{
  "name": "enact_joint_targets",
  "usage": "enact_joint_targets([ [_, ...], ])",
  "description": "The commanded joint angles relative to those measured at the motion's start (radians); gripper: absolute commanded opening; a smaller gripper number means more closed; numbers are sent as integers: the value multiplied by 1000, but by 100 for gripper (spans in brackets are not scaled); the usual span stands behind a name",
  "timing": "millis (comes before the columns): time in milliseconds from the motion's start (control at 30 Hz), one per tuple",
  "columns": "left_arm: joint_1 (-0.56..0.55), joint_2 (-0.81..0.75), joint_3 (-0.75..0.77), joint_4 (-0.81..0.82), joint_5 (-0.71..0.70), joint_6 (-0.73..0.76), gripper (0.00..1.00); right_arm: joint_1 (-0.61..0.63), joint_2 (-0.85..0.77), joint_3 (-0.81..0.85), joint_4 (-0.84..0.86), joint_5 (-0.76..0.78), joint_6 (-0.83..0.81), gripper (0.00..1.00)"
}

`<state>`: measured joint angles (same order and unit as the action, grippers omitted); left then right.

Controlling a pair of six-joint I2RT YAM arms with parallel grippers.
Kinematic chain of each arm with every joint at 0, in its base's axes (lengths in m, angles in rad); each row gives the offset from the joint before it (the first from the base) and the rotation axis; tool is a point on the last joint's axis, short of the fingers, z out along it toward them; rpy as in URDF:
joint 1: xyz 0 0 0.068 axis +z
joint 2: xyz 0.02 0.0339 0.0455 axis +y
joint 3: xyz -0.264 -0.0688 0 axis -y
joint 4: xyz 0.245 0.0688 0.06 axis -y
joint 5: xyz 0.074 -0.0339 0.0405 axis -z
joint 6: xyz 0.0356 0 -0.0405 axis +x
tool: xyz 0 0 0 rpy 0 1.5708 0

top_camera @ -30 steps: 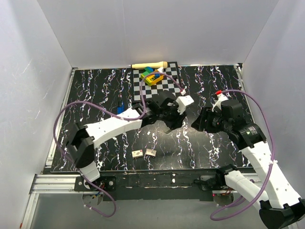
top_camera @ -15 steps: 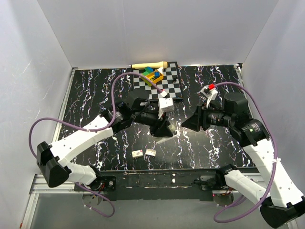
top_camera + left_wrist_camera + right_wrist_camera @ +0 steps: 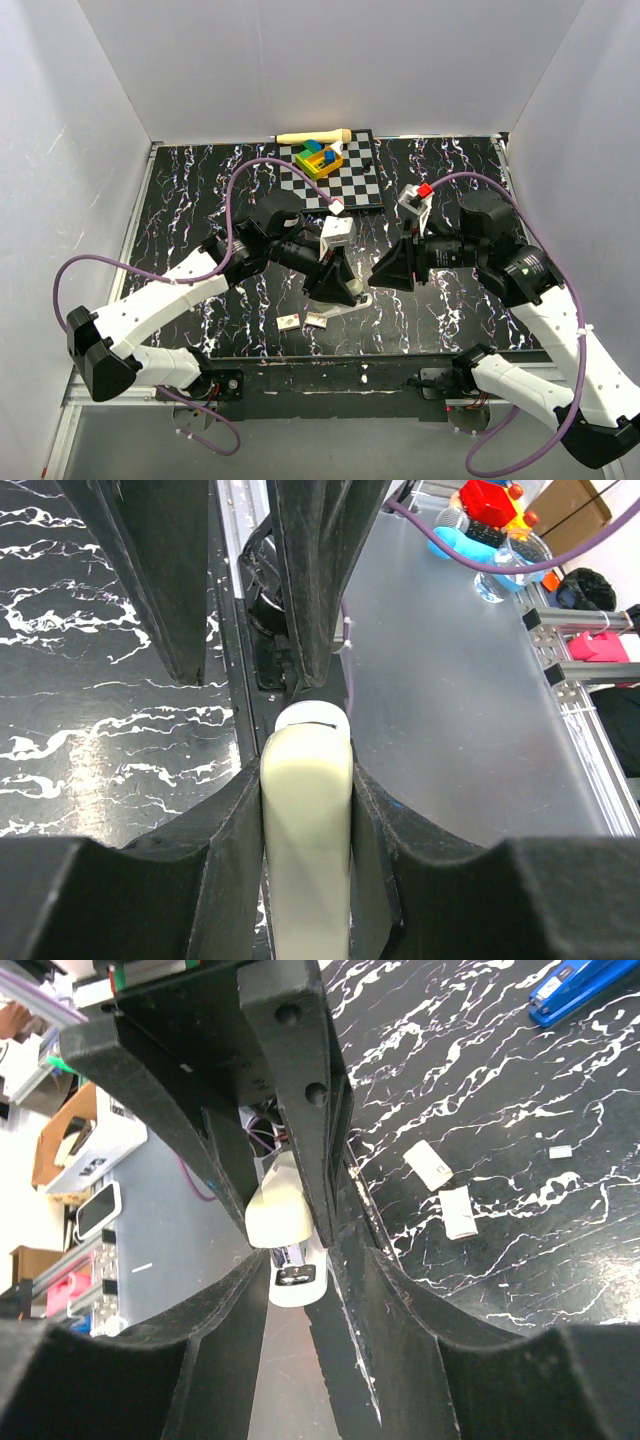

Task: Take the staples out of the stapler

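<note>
Nearest the arm bases, two small white pieces point(image 3: 290, 321) point(image 3: 317, 319) lie side by side on the black marbled table point(image 3: 450, 310), close together but apart.

Just beyond them the two claws meet nose to nose above the table. The left gripper point(image 3: 305, 780) is clamped narrow on a cream object point(image 3: 305, 850). Both fingers press its sides, and its rounded end sticks out toward the other arm. The right gripper point(image 3: 297, 1280) faces it with its jaws parted. The end of the cream object, which has a white underpart with a dark slot, sits between those fingers (whether they touch it I cannot tell).

The stapler point(image 3: 578, 988) is the cream object in the left claw. In the right wrist view a blue thing with a darker underside lies flat on the table, well apart from both grippers and beyond the white pieces. In the top view the stapler is not to be made out near the left arm.

Farther back a checkerboard point(image 3: 355, 185) rests on the table with a cluster of coloured blocks point(image 3: 320, 158) on its far left corner. A wooden stick point(image 3: 313, 136) lies along the back wall, just behind the blocks.
</note>
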<state>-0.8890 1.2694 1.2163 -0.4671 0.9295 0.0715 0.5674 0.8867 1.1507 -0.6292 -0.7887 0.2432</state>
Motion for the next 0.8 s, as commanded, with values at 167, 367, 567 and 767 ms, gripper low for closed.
enact_joint_targets([
  [167, 13, -42, -1, 35, 78, 2, 0, 95, 3, 38, 11, -9, -62, 49],
  [367, 19, -38, 14, 41, 74, -10, 0, 143, 23, 41, -3, 25, -74, 47],
  [567, 24, -36, 22, 50, 69, -25, 0, 170, 29, 41, -1, 48, -79, 42],
  [767, 25, -31, 25, 62, 71, -39, 0, 190, 41, 44, 9, 60, -74, 37],
])
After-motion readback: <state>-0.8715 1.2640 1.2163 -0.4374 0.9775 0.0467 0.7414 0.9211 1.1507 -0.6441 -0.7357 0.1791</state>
